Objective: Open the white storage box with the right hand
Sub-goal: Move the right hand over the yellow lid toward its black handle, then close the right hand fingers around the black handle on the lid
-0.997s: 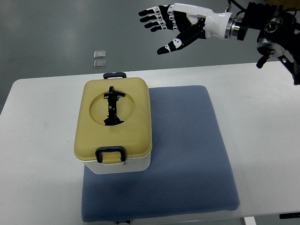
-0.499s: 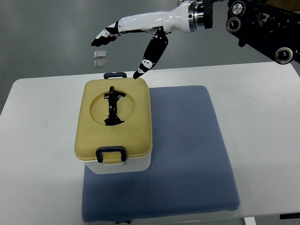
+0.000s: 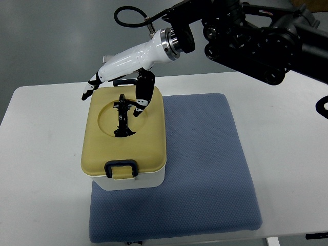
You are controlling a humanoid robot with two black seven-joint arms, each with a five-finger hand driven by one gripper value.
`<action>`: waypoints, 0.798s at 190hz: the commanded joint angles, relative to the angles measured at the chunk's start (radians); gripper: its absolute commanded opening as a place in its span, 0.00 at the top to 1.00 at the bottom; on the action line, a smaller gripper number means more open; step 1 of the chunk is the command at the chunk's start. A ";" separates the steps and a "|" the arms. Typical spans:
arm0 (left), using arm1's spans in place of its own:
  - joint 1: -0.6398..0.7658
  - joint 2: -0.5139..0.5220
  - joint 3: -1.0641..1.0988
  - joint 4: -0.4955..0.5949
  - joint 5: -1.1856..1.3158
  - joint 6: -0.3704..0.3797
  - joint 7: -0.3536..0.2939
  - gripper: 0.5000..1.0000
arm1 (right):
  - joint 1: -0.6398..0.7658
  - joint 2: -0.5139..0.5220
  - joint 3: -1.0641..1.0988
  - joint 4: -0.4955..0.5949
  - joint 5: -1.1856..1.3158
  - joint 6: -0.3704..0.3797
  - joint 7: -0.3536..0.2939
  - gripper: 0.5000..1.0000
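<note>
Hovering right robot hand (image 3: 120, 78) spread over unlabelled storage box (image 3: 124, 137)

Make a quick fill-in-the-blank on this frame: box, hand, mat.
The storage box has a ____ lid.
The box stands on a blue ____ on the table.
The right hand hovers over the lid's ____ edge, fingers spread.
The latch at the near edge is ____.

Missing: yellow; mat; far; closed
</note>
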 commanded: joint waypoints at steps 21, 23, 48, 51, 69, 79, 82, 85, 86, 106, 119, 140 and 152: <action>0.000 0.000 0.000 0.000 0.000 0.001 0.000 0.00 | 0.001 0.018 -0.081 -0.002 -0.074 0.000 0.000 0.16; 0.000 0.000 0.000 0.000 0.000 0.001 0.000 0.00 | 0.001 0.018 -0.083 -0.002 -0.074 0.000 0.000 0.16; 0.000 0.000 0.000 0.000 0.000 0.000 0.000 0.00 | -0.002 0.019 -0.089 -0.010 -0.080 0.000 0.000 0.16; 0.000 0.000 0.000 0.000 0.000 0.000 0.000 0.00 | -0.002 0.019 -0.090 -0.010 -0.081 0.000 0.000 0.16; 0.000 0.000 0.000 0.000 0.000 0.000 0.000 0.00 | -0.004 0.019 -0.089 -0.013 -0.083 0.000 -0.002 0.16; 0.000 0.000 -0.001 0.000 0.000 0.001 0.000 0.00 | -0.004 0.019 -0.089 -0.014 -0.083 0.000 -0.003 0.16; 0.000 0.000 0.000 0.000 0.000 0.000 0.000 0.00 | -0.005 0.019 -0.089 -0.014 -0.083 0.000 -0.003 0.16; 0.000 0.000 0.000 0.000 0.000 0.001 0.000 0.00 | -0.005 0.019 -0.089 -0.014 -0.083 0.000 -0.003 0.16; 0.000 0.000 0.000 0.000 0.000 0.000 0.000 0.00 | -0.005 0.019 -0.089 -0.016 -0.083 0.000 -0.003 0.16; 0.000 0.000 0.000 0.000 0.000 0.001 0.000 0.00 | -0.007 0.021 -0.089 -0.016 -0.083 0.000 -0.005 0.17; 0.000 0.000 0.000 0.000 0.000 0.001 0.000 0.00 | -0.008 0.035 -0.089 -0.019 -0.083 0.000 -0.005 0.17; 0.000 0.000 0.000 0.000 0.000 0.001 0.000 0.00 | -0.010 0.044 -0.090 -0.025 -0.083 -0.017 -0.006 0.17; 0.000 0.000 0.000 0.000 0.000 0.000 0.000 0.00 | -0.010 0.044 -0.089 -0.025 -0.083 -0.020 -0.006 0.18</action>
